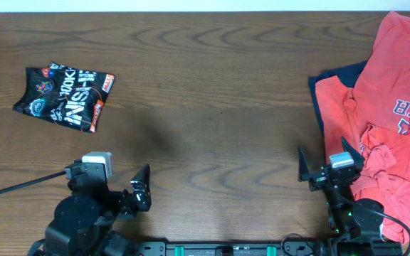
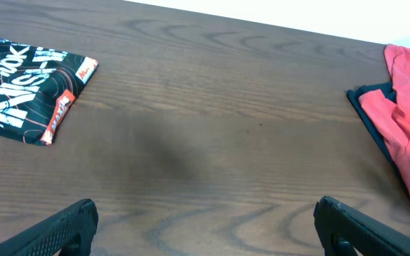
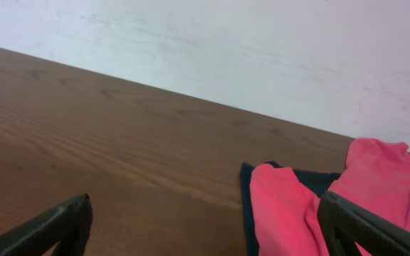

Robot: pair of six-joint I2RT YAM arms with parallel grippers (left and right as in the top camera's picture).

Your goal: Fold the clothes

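Observation:
The black jersey with orange swirls and white lettering lies folded into a small rectangle at the far left of the table; it also shows in the left wrist view at upper left. My left gripper is open and empty near the front edge, well short of the jersey; its fingers frame bare wood in the left wrist view. My right gripper is open and empty at the front right, beside the red pile; in the right wrist view its right finger overlaps red cloth.
A pile of red T-shirts with white lettering lies on a navy garment at the right edge, also in the left wrist view and the right wrist view. A black cable runs off the front left.

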